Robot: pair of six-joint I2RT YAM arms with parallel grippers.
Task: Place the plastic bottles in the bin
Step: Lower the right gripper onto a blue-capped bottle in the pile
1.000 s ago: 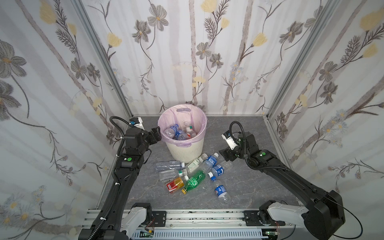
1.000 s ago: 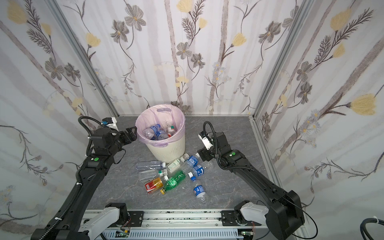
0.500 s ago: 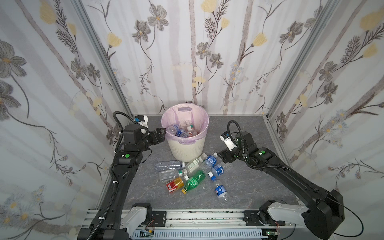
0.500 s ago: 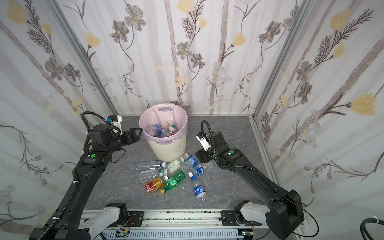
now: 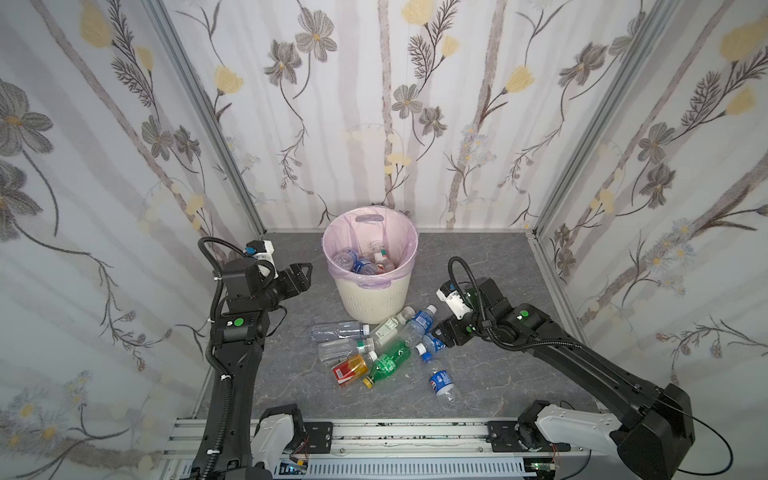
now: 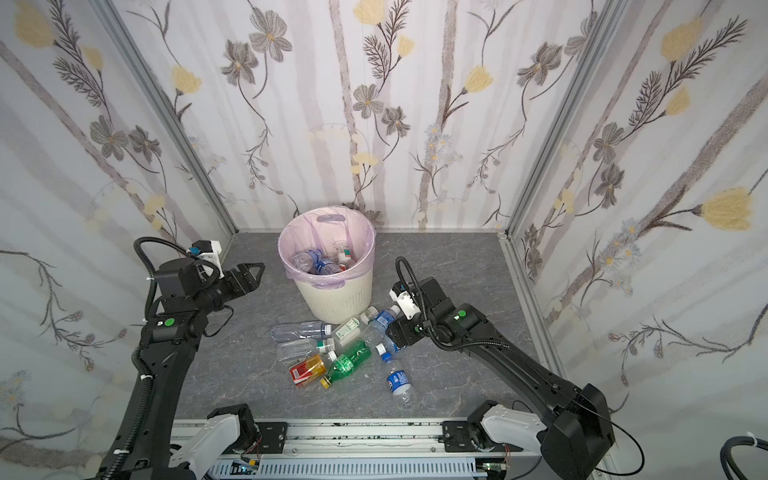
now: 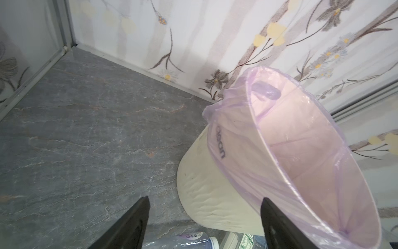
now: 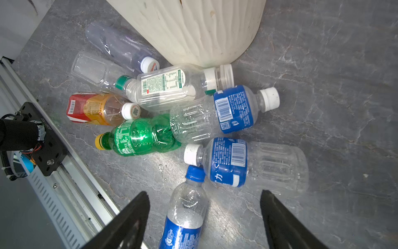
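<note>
Grey floor, floral walls, cream bin

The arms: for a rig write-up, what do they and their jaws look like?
Left arm and right arm: matte black, white base housings, a green dot on a joint, a looping ribbed black cable, a white wrist camera. Jaws: black, tapered.

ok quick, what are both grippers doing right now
left gripper: open, empty, beside the bin
right gripper: open, empty, above a blue-capped bottle

glossy clear plastic bottles; matt ribbed cream plastic bin; crinkly translucent lilac film liner; matt grey stone-look desk.
</note>
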